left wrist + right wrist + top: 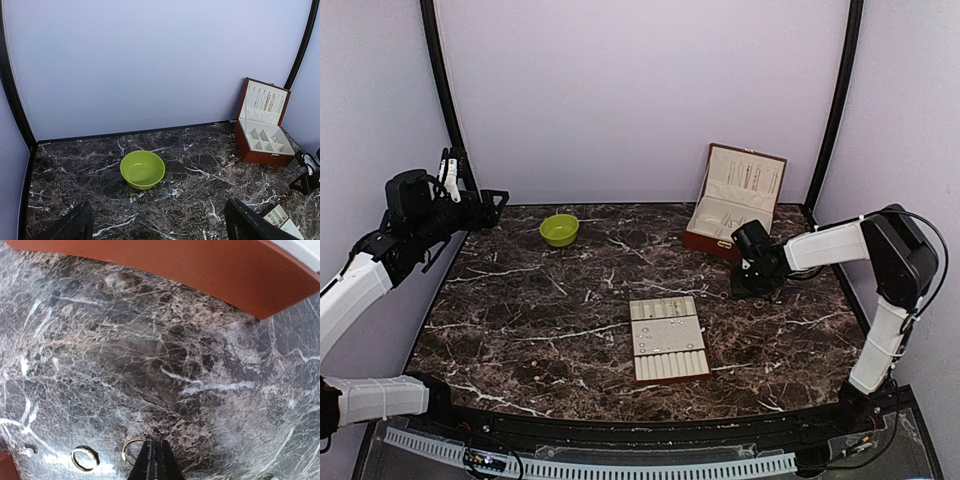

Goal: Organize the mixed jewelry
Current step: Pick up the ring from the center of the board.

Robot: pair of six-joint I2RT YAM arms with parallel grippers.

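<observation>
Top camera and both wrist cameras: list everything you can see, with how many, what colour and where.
table: one, dark brown marble, under everything.
bowl: one, lime green, far side, left of centre.
jewellery box: one, reddish-brown with cream lining, lid up, far right.
tray: one, beige, slotted, near centre.
rings: at least three, pale metallic, on bare table near the box.
left gripper: one, black, open, raised at far left.
right gripper: one, black, shut, tips down at one ring's edge.

Pale lilac walls (640, 90) enclose a dark marble tabletop (540, 330).
</observation>
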